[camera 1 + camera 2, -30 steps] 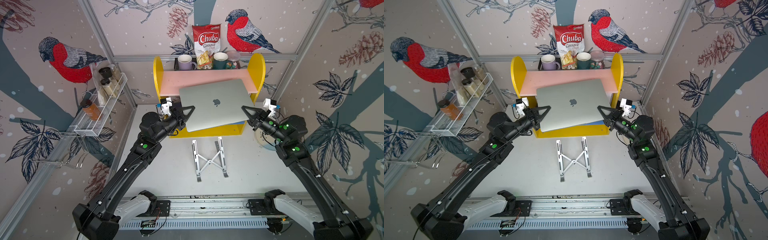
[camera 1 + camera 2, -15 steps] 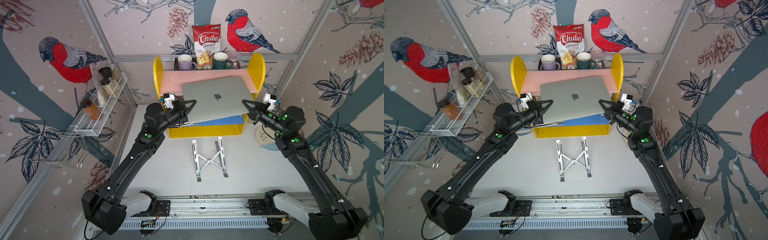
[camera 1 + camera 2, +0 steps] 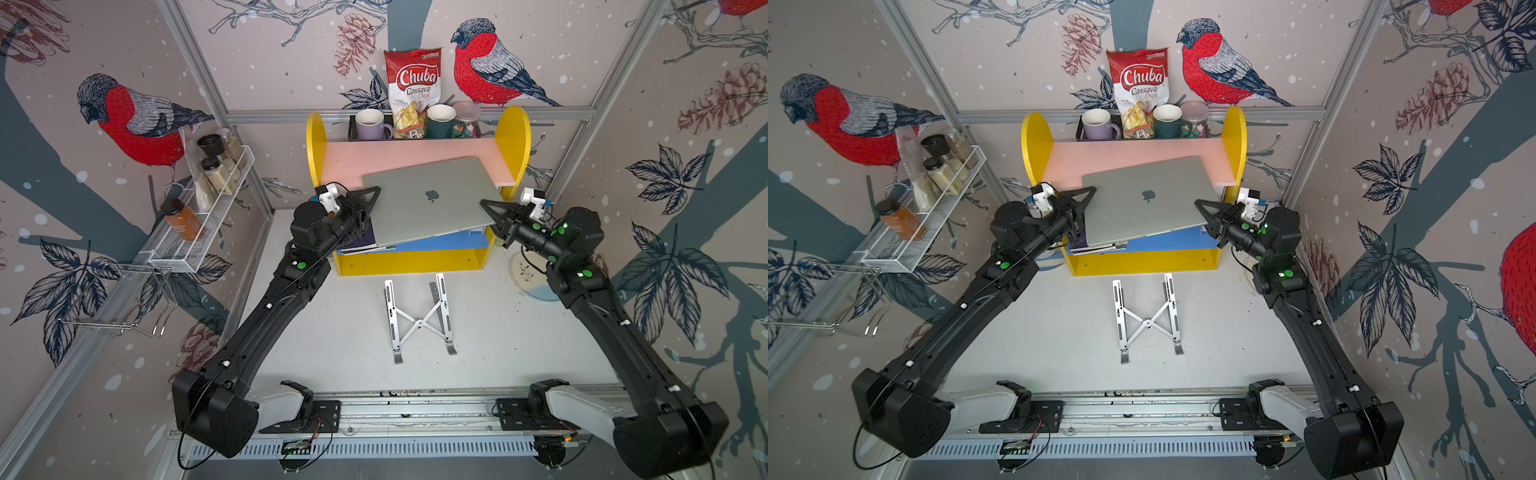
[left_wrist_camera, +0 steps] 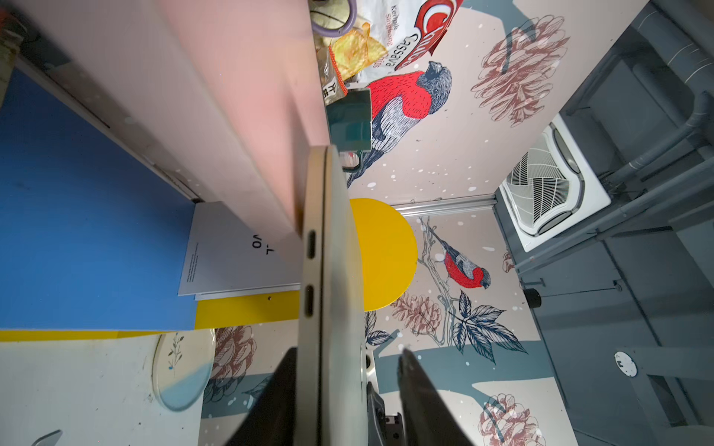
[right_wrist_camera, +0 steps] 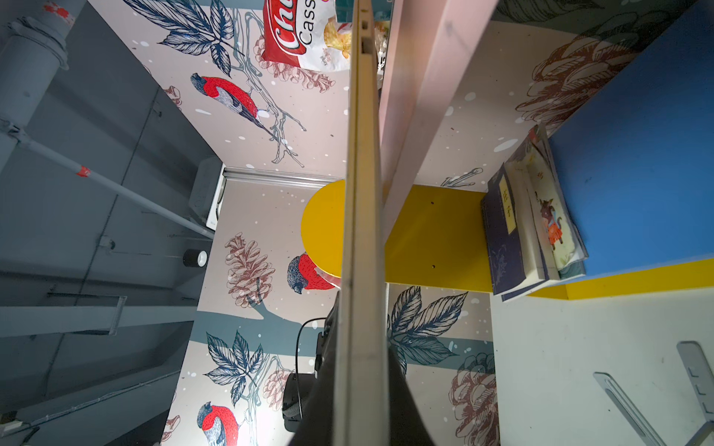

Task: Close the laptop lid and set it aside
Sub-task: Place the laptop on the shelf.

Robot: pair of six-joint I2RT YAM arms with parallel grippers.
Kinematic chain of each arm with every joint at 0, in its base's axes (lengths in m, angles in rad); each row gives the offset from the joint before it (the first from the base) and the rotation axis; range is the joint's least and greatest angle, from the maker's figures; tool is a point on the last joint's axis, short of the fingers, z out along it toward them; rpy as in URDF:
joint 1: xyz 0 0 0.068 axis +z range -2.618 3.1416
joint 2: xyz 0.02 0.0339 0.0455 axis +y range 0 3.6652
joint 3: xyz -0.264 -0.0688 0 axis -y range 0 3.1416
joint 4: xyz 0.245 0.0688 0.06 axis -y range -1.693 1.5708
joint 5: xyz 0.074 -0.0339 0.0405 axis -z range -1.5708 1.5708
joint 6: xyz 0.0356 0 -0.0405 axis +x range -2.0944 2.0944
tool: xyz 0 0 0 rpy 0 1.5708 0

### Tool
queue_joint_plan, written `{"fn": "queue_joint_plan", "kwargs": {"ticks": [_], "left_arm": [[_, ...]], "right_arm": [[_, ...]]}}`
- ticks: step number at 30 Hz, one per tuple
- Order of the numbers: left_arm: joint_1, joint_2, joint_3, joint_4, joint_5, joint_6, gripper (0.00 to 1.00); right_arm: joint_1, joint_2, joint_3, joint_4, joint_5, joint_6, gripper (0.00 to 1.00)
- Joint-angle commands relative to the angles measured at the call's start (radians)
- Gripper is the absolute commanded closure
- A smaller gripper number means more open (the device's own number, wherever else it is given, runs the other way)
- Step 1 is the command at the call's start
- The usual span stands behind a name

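While the laptop [image 3: 432, 199] hangs tilted across the front of the yellow shelf unit [image 3: 514, 141], the laptop lid [image 3: 1142, 208] lies flat on its base, apple logo up. Closing looks done, and setting it aside is the job now. Its far edge lies over the pink shelf board [image 3: 395, 160]; I cannot tell whether it rests there. Its near edge floats above the books [image 3: 361, 246] on the blue lower shelf [image 3: 440, 243].

Doing this well, I reckon, means getting the weight fully onto a surface before both sides let go. The slab should be levelled, eased down gently, and kept from tipping onto those books.

Over to the left gripper [image 4: 347, 355]: its jaws stand about halfway apart. In the left wrist view one finger [image 4: 282, 386] sits against the underside, while the other [image 4: 421, 390] is clear of the lid with a gap showing. So it is released, touching but not pinching.

That leaves the right gripper [image 5: 363, 370] clamped narrow on the opposite side edge, with both fingers hugging the metal. One-sided support on a thin, slippery slab is a twist risk.
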Motion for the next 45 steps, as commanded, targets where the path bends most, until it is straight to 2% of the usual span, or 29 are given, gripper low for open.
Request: {"fn": "queue_joint_plan", "kwargs": {"ticks": [1, 6, 17, 24, 35, 45], "left_arm": [[0.004, 0.007, 0.01, 0.071, -0.037, -0.007, 0.44], [0.003, 0.011, 0.006, 0.095, -0.031, -0.018, 0.38], [0.004, -0.014, -0.002, 0.088, -0.024, -0.006, 0.36], [0.004, -0.043, -0.028, 0.074, -0.023, 0.007, 0.33], [-0.003, -0.159, -0.091, -0.042, -0.062, 0.077, 0.32], [-0.009, -0.216, -0.157, -0.065, -0.07, 0.087, 0.33]], "right_arm": [[-0.005, -0.003, 0.018, 0.084, -0.007, 0.009, 1.0], [-0.007, 0.003, 0.018, 0.08, 0.019, 0.02, 1.0], [0.012, 0.01, 0.028, 0.091, 0.139, 0.069, 1.0], [0.048, 0.046, 0.084, 0.076, 0.199, 0.054, 1.0], [0.076, 0.127, 0.141, 0.073, 0.197, 0.031, 1.0], [0.072, 0.223, 0.221, 0.047, 0.154, 0.013, 1.0]]}}
